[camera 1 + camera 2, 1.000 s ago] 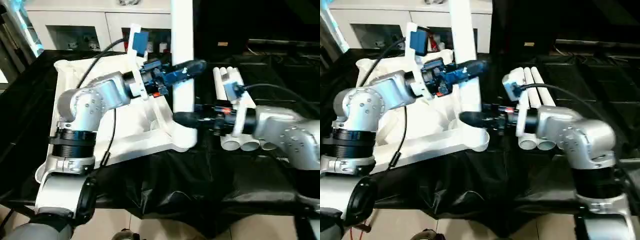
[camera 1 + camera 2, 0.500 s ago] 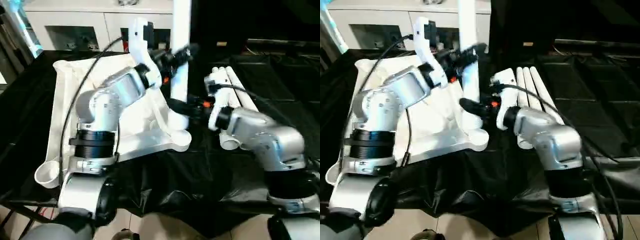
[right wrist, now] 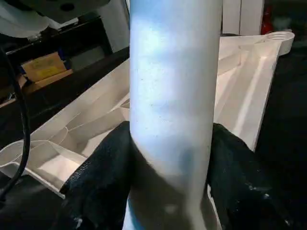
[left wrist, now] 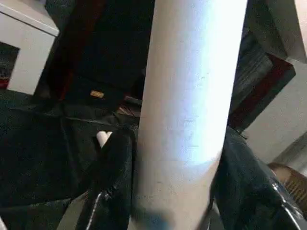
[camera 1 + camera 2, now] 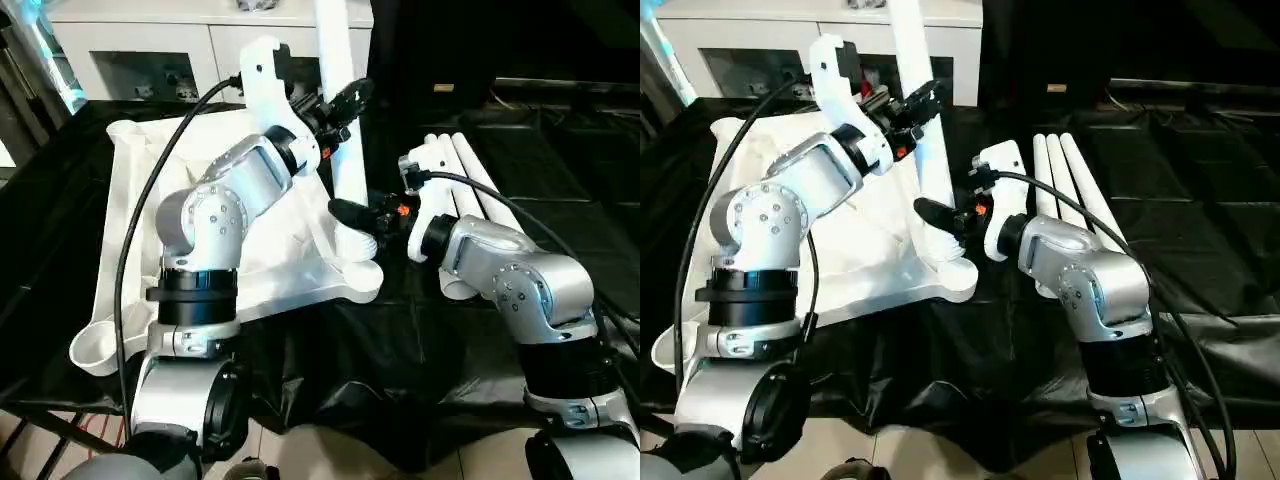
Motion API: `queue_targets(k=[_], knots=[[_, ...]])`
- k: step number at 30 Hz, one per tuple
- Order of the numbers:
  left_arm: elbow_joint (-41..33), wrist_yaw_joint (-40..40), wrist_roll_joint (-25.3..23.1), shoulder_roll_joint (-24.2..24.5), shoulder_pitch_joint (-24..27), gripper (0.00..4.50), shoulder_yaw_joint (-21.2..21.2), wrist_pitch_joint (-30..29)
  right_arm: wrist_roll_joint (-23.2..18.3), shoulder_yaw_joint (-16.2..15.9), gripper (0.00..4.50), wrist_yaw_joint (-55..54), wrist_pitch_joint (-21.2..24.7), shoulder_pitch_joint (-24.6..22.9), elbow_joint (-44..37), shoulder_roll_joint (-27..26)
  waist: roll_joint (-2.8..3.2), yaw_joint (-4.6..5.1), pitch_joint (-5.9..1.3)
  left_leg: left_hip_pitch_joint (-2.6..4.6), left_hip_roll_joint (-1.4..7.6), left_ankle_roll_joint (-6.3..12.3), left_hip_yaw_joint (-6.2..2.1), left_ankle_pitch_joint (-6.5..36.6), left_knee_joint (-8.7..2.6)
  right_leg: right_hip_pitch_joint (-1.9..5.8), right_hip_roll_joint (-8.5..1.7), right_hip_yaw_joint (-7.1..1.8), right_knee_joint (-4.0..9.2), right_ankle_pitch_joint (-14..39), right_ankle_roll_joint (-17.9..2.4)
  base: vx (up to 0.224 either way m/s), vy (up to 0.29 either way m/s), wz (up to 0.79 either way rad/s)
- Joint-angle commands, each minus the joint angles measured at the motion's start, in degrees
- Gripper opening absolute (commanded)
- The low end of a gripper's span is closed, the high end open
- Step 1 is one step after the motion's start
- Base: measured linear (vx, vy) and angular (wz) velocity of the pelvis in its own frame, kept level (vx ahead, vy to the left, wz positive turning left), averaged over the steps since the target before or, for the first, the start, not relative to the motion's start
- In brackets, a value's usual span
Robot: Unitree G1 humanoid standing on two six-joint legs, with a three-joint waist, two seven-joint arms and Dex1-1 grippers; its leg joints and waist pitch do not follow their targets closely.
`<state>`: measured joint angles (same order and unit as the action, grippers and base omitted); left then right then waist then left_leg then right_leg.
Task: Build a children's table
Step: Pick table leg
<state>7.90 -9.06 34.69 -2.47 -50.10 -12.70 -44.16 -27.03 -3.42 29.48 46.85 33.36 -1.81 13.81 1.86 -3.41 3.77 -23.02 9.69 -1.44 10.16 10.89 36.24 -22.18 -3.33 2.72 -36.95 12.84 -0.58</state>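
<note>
Left gripper (image 5: 340, 108) and right gripper (image 5: 352, 215) both clamp 1 upright leg (image 5: 340, 120).

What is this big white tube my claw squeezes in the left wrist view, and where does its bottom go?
Observer: It's a table leg; its bottom stands at the near right corner socket of the upside-down tabletop.
Operator: Is my left claw holding it alone?
Observer: No, the right claw grips it too, low down.
Operator: Any more legs?
Observer: Three more legs lie together on the black cloth beside the tabletop.
</note>
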Motion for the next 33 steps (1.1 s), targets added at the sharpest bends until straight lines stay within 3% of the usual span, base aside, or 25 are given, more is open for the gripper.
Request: queue_targets(k=[1, 3, 5, 8, 11, 16, 20, 26, 32, 33], knots=[[-0.2, -0.2, 1.9, -1.3, 0.4, 1.96, 0.6, -1.6, 0.6, 0.1, 1.89, -0.7, -0.9, 0.9, -0.9, -0.4, -0.02, -0.05, -4.57, 1.35, 3.09, 0.93, -1.48, 3.6, -3.97, 3.20, -4.62, -2.77, 4.32, -1.9, -14.4, 0.000, 0.000, 0.00], [-0.5, -1.4, 2.7, -1.3, 0.5, 1.95, 0.6, -1.8, 0.7, -0.1, 1.89, -0.2, -1.4, 1.0, -1.2, -0.4, -0.04, -0.10, -4.54, 1.41, 3.07, 0.97, -1.46, 3.7, -3.97, 3.15, -4.64, -2.78, 4.35, -1.8, -14.4, 0.000, 0.000, 0.00], [-0.7, -2.1, 3.0, -1.1, 0.7, 1.95, 0.7, -1.9, 0.5, 0.0, 2.45, 0.2, -1.7, 1.0, -1.3, -0.4, -0.06, -0.12, -4.52, 1.37, 3.09, 0.90, -1.48, 3.8, -4.02, 3.16, -4.64, -2.79, 4.36, -1.4, -14.3, 0.000, 0.000, 0.00], [-1.0, -9.1, 4.5, 1.8, 0.9, 1.90, 2.5, -3.1, -6.0, 1.3, 2.79, 6.9, 3.0, 0.4, -4.3, 2.2, -0.11, -0.40, -4.51, 1.41, 3.04, 1.55, -1.37, 3.7, -3.99, 3.15, -4.64, -2.86, 4.29, -1.4, -14.2, 0.000, 0.000, 0.00], [-0.9, -12.7, 4.6, 3.6, 0.8, 1.82, 3.7, -3.5, -6.9, 0.6, 2.97, 10.5, 3.2, -0.1, -5.8, 4.8, -0.09, -0.58, -4.53, 1.41, 3.18, 1.69, -1.44, 3.1, -4.02, 3.14, -4.60, -2.77, 4.13, -2.4, -14.1, 0.000, 0.000, 0.00], [0.8, -24.6, 4.5, 9.1, 0.1, 1.81, 7.2, -3.9, -9.4, 0.1, 2.99, 19.1, 5.5, -0.7, -7.0, 11.0, -0.37, -0.53, -4.43, 1.42, 3.17, 1.56, -1.36, 4.2, -4.03, 3.20, -4.80, -2.84, 4.40, -0.1, -14.2, 0.000, 0.000, 0.00], [2.7, -38.3, 9.8, 12.6, -1.5, 1.81, 6.5, -4.9, -10.1, 0.2, 2.99, 22.2, 6.7, 0.7, -4.9, 14.1, -0.29, -0.26, -4.41, 1.50, 3.00, 1.29, -1.35, 4.0, -4.07, 3.10, -4.69, -2.77, 4.39, 1.6, -14.3, 0.000, 0.000, 0.00], [3.2, -44.0, 13.4, 13.2, -2.0, 1.81, 5.0, -4.9, -10.5, -1.1, 2.99, 25.2, 6.9, 0.4, -5.9, 16.4, -0.30, -0.46, -4.50, 1.49, 3.20, 2.59, -1.24, 3.1, -3.89, 3.11, -4.82, -2.79, 4.01, -1.7, -16.2, 0.000, 0.000, 0.00], [4.5, -46.1, 16.0, 12.7, -2.9, 1.81, 3.2, -5.2, -11.2, -1.4, 2.99, 26.6, 8.0, 0.3, -5.9, 17.2, -0.27, -0.58, -4.51, 1.55, 3.24, 2.00, -1.29, 4.0, -3.95, 3.18, -4.78, -2.73, 4.15, 0.0, -16.2, 0.000, 0.000, 0.00], [4.4, -46.1, 15.9, 12.6, -2.9, 1.81, 3.2, -5.0, -11.1, -1.8, 2.82, 26.7, 8.0, 0.1, -5.9, 17.3, -0.27, -0.58, -4.54, 1.52, 3.20, 2.08, -1.29, 3.7, -3.91, 3.18, -4.78, -2.75, 4.08, -0.4, -16.2, 0.000, 0.000, 0.00]])
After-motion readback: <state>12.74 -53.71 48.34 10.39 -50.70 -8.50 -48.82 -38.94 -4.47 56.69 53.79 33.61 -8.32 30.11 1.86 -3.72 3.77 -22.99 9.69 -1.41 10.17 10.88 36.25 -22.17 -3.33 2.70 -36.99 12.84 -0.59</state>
